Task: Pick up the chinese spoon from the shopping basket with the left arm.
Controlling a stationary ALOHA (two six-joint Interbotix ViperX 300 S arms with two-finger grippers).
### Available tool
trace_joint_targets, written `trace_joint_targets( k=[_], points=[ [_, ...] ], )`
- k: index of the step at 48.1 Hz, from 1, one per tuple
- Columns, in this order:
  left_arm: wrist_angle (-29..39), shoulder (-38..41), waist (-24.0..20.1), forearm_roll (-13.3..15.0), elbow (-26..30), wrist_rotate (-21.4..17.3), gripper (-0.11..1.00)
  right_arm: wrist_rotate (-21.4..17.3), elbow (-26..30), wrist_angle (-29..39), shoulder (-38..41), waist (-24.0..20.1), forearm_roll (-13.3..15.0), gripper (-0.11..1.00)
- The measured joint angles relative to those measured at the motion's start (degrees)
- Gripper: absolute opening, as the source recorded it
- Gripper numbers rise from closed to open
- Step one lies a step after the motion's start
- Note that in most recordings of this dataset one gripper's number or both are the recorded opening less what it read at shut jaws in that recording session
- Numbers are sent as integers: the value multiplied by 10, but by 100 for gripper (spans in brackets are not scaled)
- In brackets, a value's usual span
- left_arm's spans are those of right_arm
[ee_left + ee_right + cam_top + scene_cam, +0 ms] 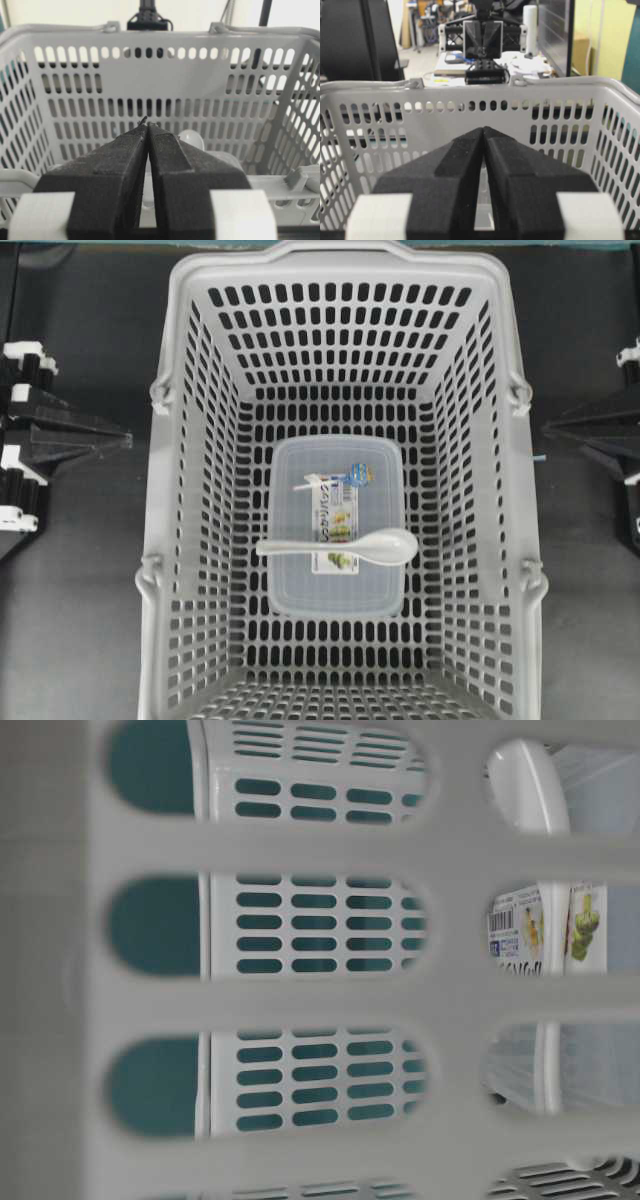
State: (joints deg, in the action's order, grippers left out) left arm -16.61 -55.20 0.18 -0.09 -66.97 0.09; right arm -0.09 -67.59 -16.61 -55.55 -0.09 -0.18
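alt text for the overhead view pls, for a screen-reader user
A white chinese spoon lies across the lid of a clear rectangular container on the floor of a large grey shopping basket, bowl to the right, handle to the left. The left gripper and right gripper sit shut outside the basket, one at each side.

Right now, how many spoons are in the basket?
1. The chinese spoon lies on the lid of the clear container at the centre of the shopping basket floor, bowl to the right. Anything under the container would be hidden.
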Motion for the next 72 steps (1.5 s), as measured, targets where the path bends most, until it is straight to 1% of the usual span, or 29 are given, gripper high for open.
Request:
trace_joint_targets(
  k=[2, 4, 6, 10, 17, 23, 32, 36, 40, 42, 45, 48, 52, 54, 56, 60, 62, 64, 72],
  points=[
    [4, 0, 1, -3, 2, 1, 4, 0, -1, 0, 0, 1, -1, 1],
    [30, 2, 5, -11, 18, 10, 0, 0, 0, 2, 0, 2, -1, 0],
    [58, 4, 12, -18, 44, 18, 0, 0, 0, 7, 0, 4, -1, 0],
    [120, 11, 25, -20, 90, 28, 0, -1, -1, 26, -1, 4, -1, 0],
    [225, 52, 49, -21, 163, 29, 0, -3, 0, 65, -10, 4, -1, 0],
    [296, 103, 49, -22, 224, 30, 0, -3, 4, 78, -15, 1, -1, 0],
    [418, 208, 52, -22, 334, 31, 0, -2, 13, 101, -19, -8, -2, 0],
    [455, 251, 57, -22, 376, 33, 0, -3, 13, 115, -19, -11, -1, 0],
    [473, 292, 61, -22, 404, 33, 0, -3, 13, 123, -19, -17, -1, 2],
    [482, 315, 62, -22, 421, 34, 0, -4, 13, 125, -19, -19, -2, 6],
    [495, 342, 62, -22, 441, 33, 0, -4, 13, 126, -19, -20, -1, 20],
    [511, 366, 62, -21, 456, 32, 0, -4, 13, 126, -21, -20, -1, 35],
    [548, 397, 62, -22, 483, 30, 0, -4, 13, 126, -25, -20, -2, 58],
    [569, 413, 62, -22, 496, 31, 0, -4, 13, 126, -25, -20, -1, 68],
    [584, 427, 62, -22, 507, 30, 0, -4, 14, 126, -26, -20, -2, 73],
    [607, 454, 62, -22, 532, 32, 1, -4, 14, 126, -27, -21, -2, 73],
    [615, 466, 62, -22, 541, 34, 4, -4, 14, 126, -27, -21, -1, 72],
    [624, 477, 62, -22, 553, 37, 13, -4, 13, 126, -27, -20, -2, 71],
    [660, 528, 63, -23, 587, 55, 63, -4, 14, 126, -28, -21, -2, 70]
  ],
)
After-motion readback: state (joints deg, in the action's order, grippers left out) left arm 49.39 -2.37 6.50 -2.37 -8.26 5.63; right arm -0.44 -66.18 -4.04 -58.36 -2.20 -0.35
